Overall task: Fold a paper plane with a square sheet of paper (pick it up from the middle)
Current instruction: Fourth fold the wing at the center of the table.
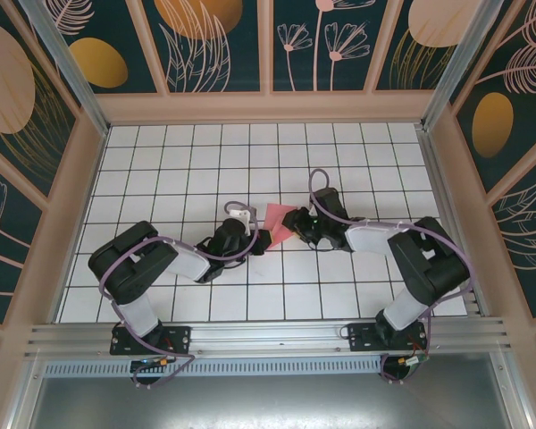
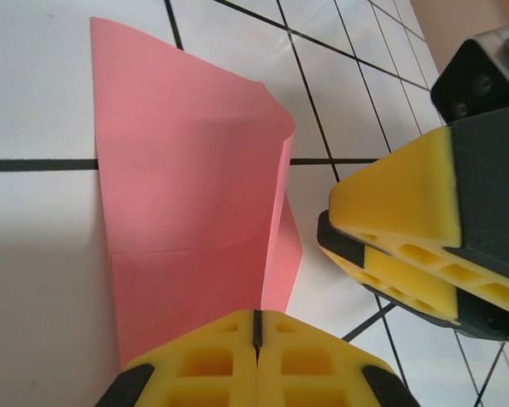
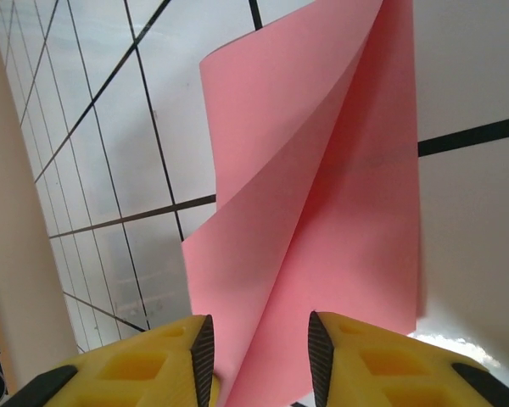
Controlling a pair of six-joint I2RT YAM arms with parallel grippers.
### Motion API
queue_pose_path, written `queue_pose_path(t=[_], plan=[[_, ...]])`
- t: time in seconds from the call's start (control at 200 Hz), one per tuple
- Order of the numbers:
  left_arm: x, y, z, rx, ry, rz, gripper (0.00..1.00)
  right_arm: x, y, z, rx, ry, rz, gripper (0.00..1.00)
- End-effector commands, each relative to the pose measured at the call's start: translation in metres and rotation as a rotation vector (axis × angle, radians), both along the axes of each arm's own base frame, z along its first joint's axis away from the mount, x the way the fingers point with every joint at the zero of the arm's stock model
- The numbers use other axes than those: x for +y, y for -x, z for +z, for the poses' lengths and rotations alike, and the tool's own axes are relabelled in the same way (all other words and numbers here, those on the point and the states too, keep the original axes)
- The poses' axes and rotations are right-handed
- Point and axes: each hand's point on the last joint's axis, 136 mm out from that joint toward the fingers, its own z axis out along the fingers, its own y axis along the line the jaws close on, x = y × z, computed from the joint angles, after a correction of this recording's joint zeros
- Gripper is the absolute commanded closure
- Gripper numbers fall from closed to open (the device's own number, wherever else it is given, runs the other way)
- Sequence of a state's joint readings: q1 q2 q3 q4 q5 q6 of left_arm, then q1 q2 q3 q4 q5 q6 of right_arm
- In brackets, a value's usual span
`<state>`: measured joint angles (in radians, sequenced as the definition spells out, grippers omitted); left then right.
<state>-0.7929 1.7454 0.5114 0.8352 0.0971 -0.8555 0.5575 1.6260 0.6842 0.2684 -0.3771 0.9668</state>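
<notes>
The square sheet of paper is salmon pink and lies partly folded on the white tiled table, one flap lifted. Its crease runs straight down into the seam of my left gripper, whose yellow jaws are pressed together on the sheet's near edge. From the other side my right gripper stands open, and the raised pink layers lie beyond its two fingers. In the top view the left gripper and right gripper meet at the sheet near the table's middle. In the left wrist view the right gripper is close beside the paper's right edge.
The white tiled table has black grid lines and is enclosed by a patterned wall on three sides. An aluminium rail with both arm bases runs along the near edge. Both forearms lie low over the near tiles.
</notes>
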Motion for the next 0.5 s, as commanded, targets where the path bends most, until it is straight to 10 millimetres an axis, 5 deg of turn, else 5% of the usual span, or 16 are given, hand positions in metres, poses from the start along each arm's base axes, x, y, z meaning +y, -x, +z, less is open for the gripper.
queue_pose_path(t=[0.0, 0.49], plan=[[0.002, -0.006, 0.018, 0.016, 0.107, 0.047, 1.0, 0.011, -0.013, 0.007, -0.03, -0.037, 0.017, 0.64], [0.004, -0.006, 0.009, 0.099, 0.17, 0.052, 1.0, 0.023, -0.022, -0.017, 0.026, -0.023, 0.053, 0.66]])
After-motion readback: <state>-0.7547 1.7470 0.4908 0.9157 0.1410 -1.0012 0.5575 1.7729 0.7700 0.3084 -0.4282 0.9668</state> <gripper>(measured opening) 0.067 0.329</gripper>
